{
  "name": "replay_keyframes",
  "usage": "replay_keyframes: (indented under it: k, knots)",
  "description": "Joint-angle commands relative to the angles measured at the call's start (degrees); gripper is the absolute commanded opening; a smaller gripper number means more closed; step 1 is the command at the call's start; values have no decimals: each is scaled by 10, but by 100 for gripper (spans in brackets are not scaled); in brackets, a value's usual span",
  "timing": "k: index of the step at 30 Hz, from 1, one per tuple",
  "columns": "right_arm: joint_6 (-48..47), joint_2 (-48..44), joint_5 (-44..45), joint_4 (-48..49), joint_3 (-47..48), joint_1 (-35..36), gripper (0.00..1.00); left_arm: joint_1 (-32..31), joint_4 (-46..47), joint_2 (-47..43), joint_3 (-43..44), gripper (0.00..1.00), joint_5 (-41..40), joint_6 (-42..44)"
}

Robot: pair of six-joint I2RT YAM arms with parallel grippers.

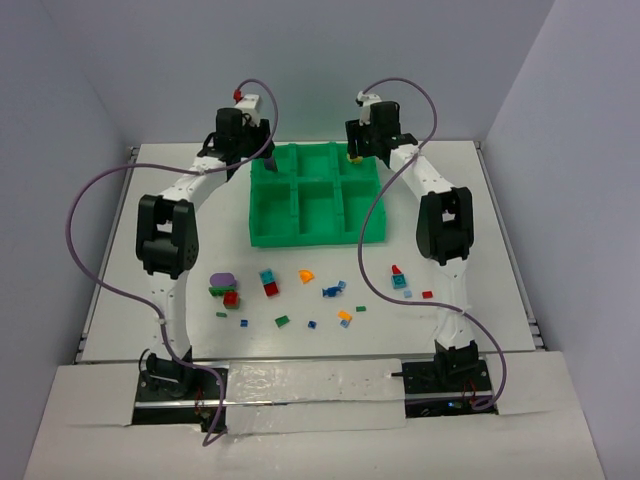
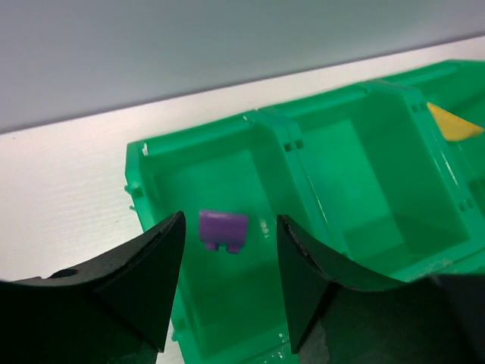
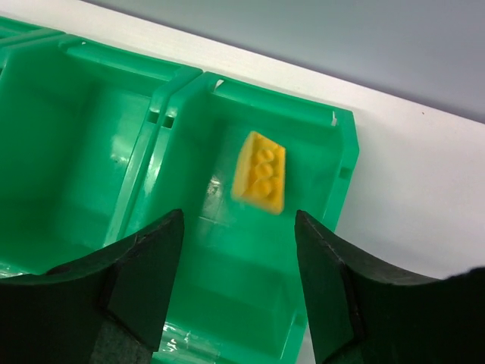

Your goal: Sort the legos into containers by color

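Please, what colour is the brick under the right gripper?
The brick is yellow, clearest in the right wrist view.

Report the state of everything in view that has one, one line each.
Tray, flat on the table, far middle compartment empty.
Left gripper, open, empty, above the far left compartment.
Purple brick, loose inside that compartment.
Right gripper, open, empty, above the far right compartment.
Yellow brick, loose inside that compartment, studs up.
Remaining bricks, scattered on the table, unsorted.
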Motion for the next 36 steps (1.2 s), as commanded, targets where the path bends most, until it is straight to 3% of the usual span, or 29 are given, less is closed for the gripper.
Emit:
replay_keyframes:
  k: [1,8,11,13,16,18,19,24,28,36]
  knots:
    - [5,-7,-6,22,26,4,71,-2,-11,-17,40,67,6,5]
    - [25,-92,-47,10,9,5,82,13,-50,-108,2,73,60,9]
    - [23,-132,-75,-1,-6,5,94,33,-75,-171,-41,79,125,26]
    - [12,-171,-94,-10,-24,4,100,67,-133,-214,-56,79,218,54]
    - [-3,-221,-117,-40,-75,4,100,133,-239,-268,-98,80,332,180]
    - [-12,-260,-134,-52,-107,4,100,147,-308,-299,-122,80,363,256]
    - [-15,-280,-146,-59,-132,4,100,147,-387,-333,-145,80,360,324]
    - [-10,-339,-179,-79,-239,4,100,147,-524,-445,-328,80,319,570]
    - [0,-371,-194,-83,-287,4,100,147,-568,-485,-422,79,308,672]
    - [5,-418,-192,-93,-340,5,100,121,-457,-510,-488,82,203,431]
